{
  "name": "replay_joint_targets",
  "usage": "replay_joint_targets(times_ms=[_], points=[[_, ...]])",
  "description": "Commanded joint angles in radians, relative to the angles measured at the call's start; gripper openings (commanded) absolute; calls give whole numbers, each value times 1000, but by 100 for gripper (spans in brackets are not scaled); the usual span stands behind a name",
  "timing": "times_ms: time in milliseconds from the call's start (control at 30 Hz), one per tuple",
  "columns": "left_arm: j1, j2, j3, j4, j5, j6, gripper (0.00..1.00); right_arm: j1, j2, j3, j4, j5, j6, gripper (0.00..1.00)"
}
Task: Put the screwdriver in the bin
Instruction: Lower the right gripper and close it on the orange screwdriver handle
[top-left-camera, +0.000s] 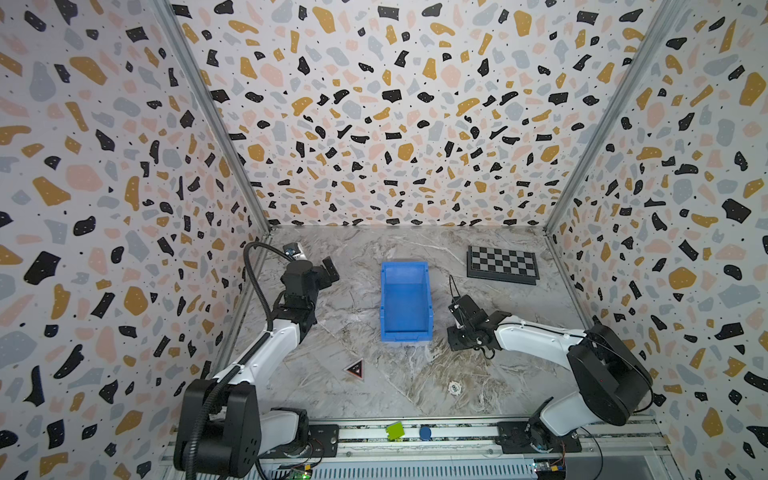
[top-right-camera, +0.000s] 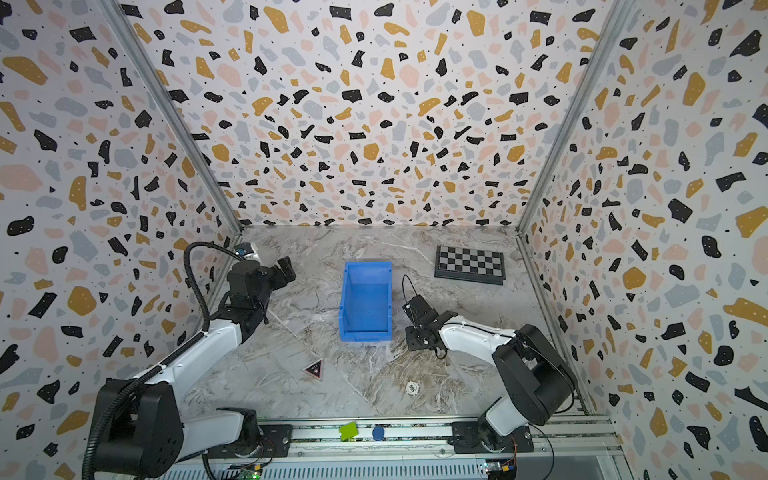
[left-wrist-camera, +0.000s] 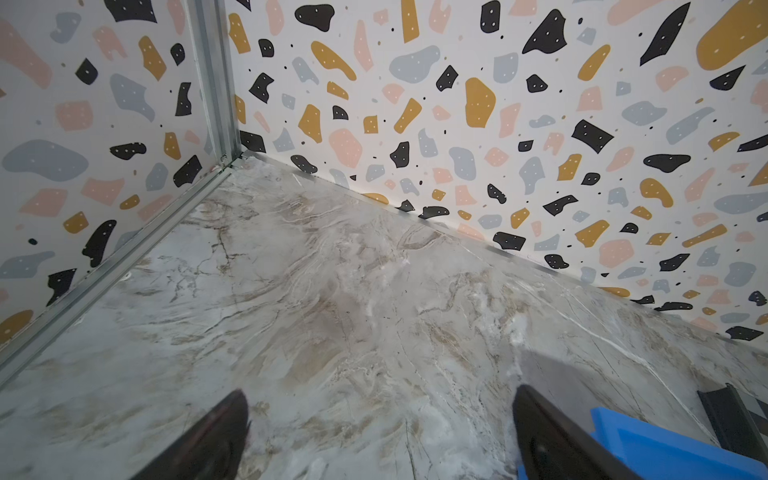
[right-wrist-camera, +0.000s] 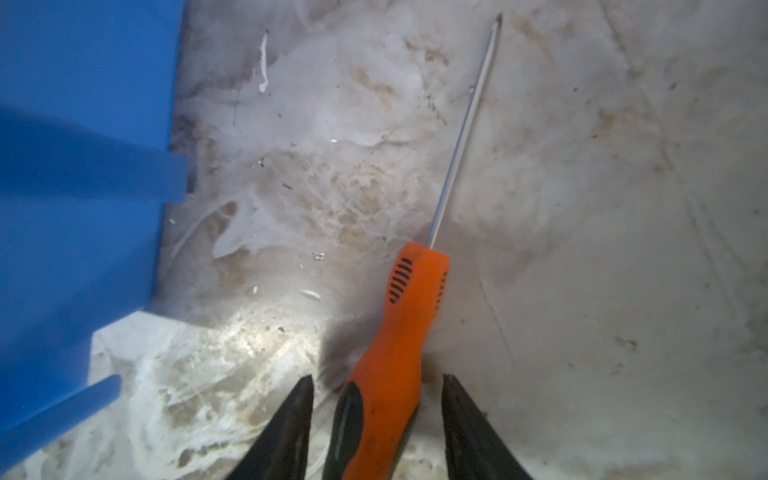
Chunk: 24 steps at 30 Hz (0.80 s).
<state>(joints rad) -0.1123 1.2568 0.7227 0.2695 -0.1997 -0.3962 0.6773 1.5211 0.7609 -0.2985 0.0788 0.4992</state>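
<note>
The screwdriver (right-wrist-camera: 399, 332) lies on the tabletop (right-wrist-camera: 582, 249) just beside the bin (right-wrist-camera: 83, 232), its handle between the right gripper (right-wrist-camera: 377, 376)'s narrowly parted jaws, which seemingly do not touch it. The left gripper (left-wrist-camera: 380, 390)'s jaws stand wide.

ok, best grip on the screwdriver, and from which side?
Probably the orange handle of the screwdriver, at its thick middle with the black inlays, from above with jaws across its width. It lies flat on the table; the shaft looks too thin to pinch. The right gripper straddles that spot, open.
</note>
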Motion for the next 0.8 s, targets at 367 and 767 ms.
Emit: replay_joint_targets(times_ms=[367, 767], points=[[0, 0, 57, -3, -35, 19, 100, -46, 17, -10, 25, -39, 14, 44], [0, 3, 44, 12, -49, -4, 100, -73, -7, -47, 26, -57, 11, 32]])
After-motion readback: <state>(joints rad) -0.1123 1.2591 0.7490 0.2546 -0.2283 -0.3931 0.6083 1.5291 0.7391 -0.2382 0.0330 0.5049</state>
